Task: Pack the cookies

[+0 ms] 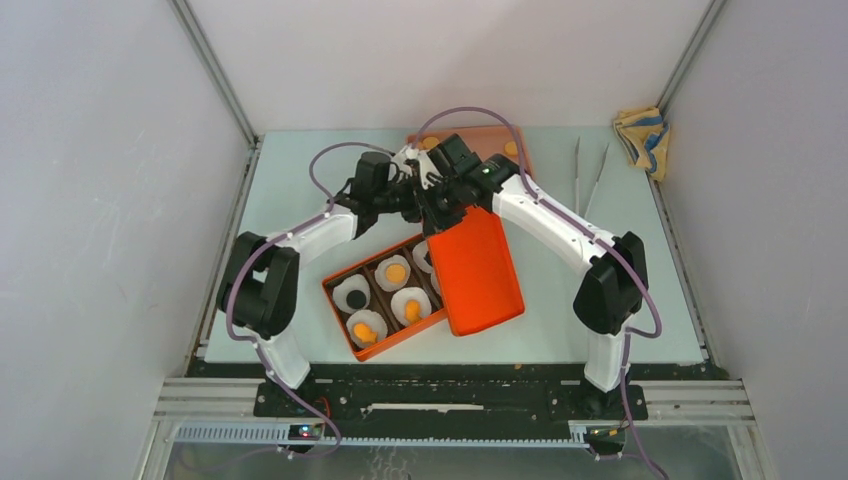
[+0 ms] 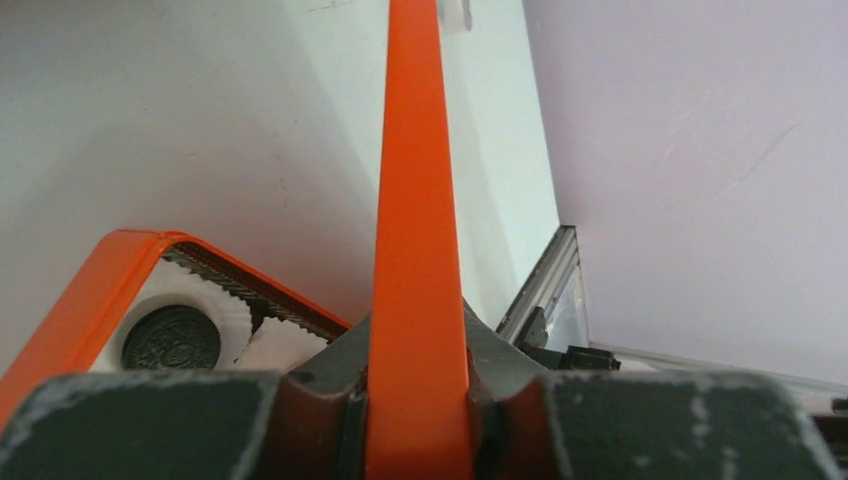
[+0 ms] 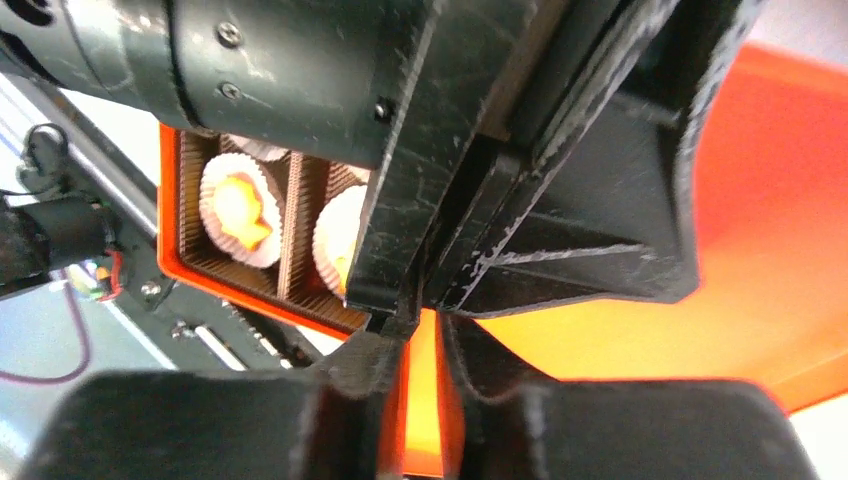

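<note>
An orange box holds white paper cups with cookies: orange ones and a black one. Both grippers hold an orange lid tilted over the box's right side. My left gripper is shut on the lid's far edge, which shows as a thin orange strip between the jaws. My right gripper is shut on the same edge, right beside the left one. The left wrist view shows the black cookie in its cup. The right wrist view shows an orange cookie in the box.
A second orange tray with loose orange cookies lies at the back, partly behind the arms. Metal tweezers lie at the back right. A yellow and blue cloth sits in the far right corner.
</note>
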You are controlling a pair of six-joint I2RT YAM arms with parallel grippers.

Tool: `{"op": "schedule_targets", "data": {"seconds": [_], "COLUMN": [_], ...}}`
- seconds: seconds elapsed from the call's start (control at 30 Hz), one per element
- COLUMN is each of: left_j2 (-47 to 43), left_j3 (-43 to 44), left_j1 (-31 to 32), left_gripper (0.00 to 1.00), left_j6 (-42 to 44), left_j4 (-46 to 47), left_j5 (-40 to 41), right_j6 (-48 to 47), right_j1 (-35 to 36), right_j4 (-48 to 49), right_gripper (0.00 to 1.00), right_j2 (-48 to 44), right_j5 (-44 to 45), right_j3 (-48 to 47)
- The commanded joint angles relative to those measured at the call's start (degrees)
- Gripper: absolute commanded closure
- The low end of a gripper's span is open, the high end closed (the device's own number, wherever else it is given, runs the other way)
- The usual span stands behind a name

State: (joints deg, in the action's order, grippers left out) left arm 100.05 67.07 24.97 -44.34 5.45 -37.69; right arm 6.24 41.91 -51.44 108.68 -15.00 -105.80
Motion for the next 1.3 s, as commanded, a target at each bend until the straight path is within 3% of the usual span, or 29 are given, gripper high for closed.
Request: {"op": "schedule_targets", "data": {"seconds": [0.0,0.13,0.2,0.33,0.43,0.57,0.7,0.9,1.27], "left_j2": [-1.88,-0.01,1.09,4.05,7.41,11.96,14.11,11.73,5.75], "left_j3": [6.37,11.92,15.57,24.58,35.3,48.69,54.62,52.73,43.7], "left_j1": [-0.52,-5.08,-8.15,-12.03,-13.53,-15.37,-17.44,-19.34,-19.87], "left_gripper": [1.0,1.0,1.0,1.0,1.0,1.0,1.0,1.0,1.0], "left_j6": [6.3,7.5,7.65,7.76,9.84,10.91,7.6,10.28,13.64], "left_j4": [-11.73,-17.71,-19.98,-24.88,-33.41,-42.38,-44.29,-48.43,-47.65], "left_j5": [1.96,1.45,0.92,-1.76,-3.32,-7.6,-15.71,-18.27,-22.66], "right_j6": [0.26,-3.87,-5.28,-6.13,-9.66,-15.73,-21.0,-38.55,-72.0], "right_j1": [2.03,6.17,8.15,12.62,19.13,26.24,29.39,30.25,27.31], "right_j4": [6.8,14.04,15.67,17.13,22.57,28.69,38.75,67.93,117.04], "right_gripper": [0.66,0.27,0.2,0.22,0.22,0.2,0.19,0.18,0.2], "right_j2": [-6.78,-18.23,-23.01,-29.12,-32.22,-31.0,-28.04,-21.61,-3.7], "right_j5": [9.6,24.65,28.61,33.61,42.65,56.2,65.45,77.91,79.89], "right_j3": [-0.61,11.28,16.71,25.67,33.32,38.03,41.72,46.32,49.38]}}
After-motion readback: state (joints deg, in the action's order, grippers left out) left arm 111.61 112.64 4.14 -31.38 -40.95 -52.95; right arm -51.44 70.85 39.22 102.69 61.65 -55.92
